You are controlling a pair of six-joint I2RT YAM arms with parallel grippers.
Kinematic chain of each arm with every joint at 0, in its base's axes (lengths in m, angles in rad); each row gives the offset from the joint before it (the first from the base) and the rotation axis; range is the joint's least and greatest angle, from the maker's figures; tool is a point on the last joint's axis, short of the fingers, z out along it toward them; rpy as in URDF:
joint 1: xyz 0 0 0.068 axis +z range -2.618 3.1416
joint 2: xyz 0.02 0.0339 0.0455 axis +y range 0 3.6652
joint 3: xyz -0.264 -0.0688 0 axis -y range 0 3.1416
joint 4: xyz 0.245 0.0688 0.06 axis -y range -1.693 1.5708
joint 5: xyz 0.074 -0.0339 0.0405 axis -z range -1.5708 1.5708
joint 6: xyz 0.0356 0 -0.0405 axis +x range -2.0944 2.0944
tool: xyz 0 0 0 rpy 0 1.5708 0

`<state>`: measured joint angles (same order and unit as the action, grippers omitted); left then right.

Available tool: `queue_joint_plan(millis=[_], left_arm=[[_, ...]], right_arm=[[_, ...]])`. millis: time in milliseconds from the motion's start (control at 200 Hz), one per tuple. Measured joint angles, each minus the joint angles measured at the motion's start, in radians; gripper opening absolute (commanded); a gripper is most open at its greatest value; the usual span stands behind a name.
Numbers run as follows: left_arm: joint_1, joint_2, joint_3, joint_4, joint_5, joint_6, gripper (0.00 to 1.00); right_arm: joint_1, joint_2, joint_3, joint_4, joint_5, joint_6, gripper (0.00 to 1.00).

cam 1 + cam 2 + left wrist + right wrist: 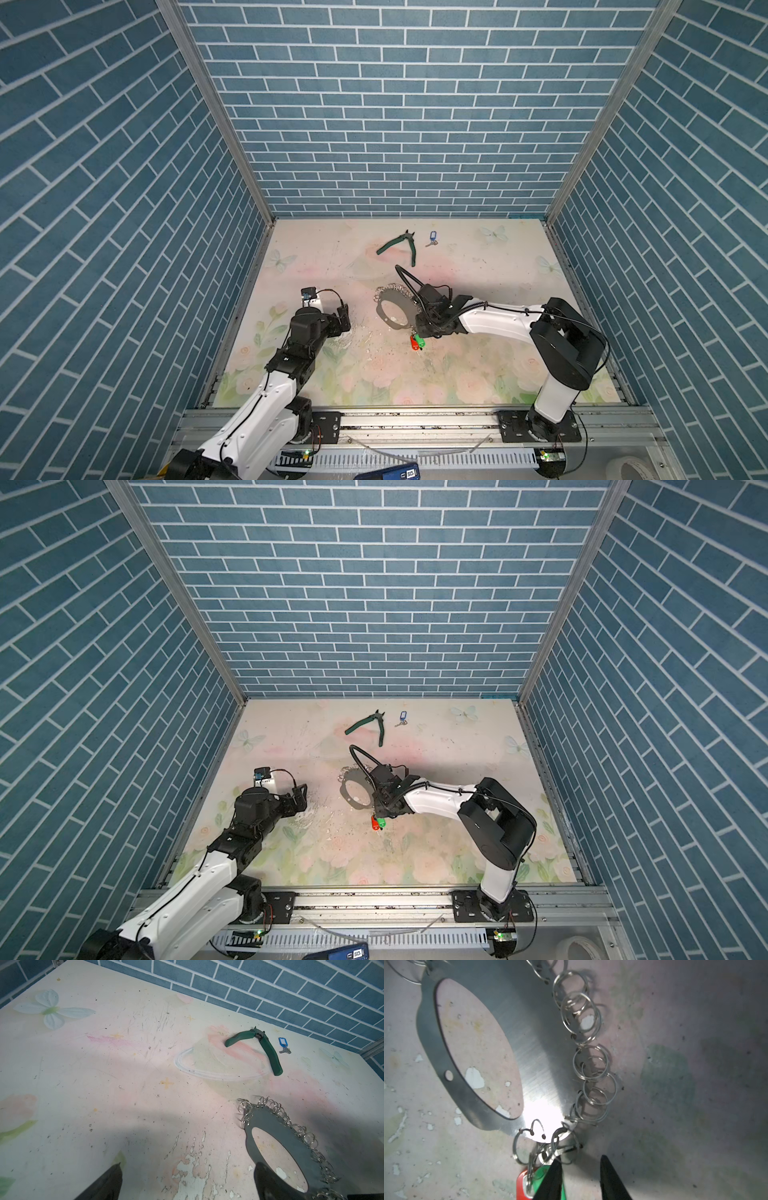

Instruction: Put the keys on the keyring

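The keys (432, 238) (402, 718), one small silvery key on a blue tag, lie alone near the back wall; the left wrist view shows them too (283, 1044). The keyring (397, 298) (361, 780), a flat grey oval hoop edged with small metal rings, lies mid-table (274, 1120) (529, 1043). My right gripper (580, 1159) (422, 331) hovers low at the hoop's near end. Its fingers stand slightly apart with bare table between them, and one finger overlaps the green tag (542, 1172). My left gripper (188, 1164) (344, 316) is wide open and holds nothing, left of the hoop.
Green-handled pliers (392, 243) (361, 724) (270, 1055) lie spread open just left of the keys. A red tag (521, 1182) (414, 343) and the green tag hang with a key from rings at the hoop's near end. Blue brick walls enclose three sides.
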<state>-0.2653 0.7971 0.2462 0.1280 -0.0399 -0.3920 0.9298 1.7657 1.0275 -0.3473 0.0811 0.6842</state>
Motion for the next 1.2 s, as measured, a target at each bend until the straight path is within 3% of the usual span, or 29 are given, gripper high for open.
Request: queue_joint_plan(millis=[370,635,970,1200], left_arm=[[0.0,0.016,0.0,0.005,0.011,0.0,1.0],[0.0,0.018,0.0,0.005,0.015,0.001,1.0],[0.0,0.018,0.0,0.005,0.015,0.001,1.0],[0.0,0.014,0.0,0.005,0.015,0.001,1.0]], right_arm=[[-0.045,0.01,0.01,-0.035,0.064,-0.012,0.25],[-0.062,-0.007,0.01,-0.033,0.042,-0.006,0.24],[0.01,-0.063,0.009,0.026,-0.031,0.085,0.41],[0.011,0.022,0.039,-0.008,-0.005,0.095,0.38]])
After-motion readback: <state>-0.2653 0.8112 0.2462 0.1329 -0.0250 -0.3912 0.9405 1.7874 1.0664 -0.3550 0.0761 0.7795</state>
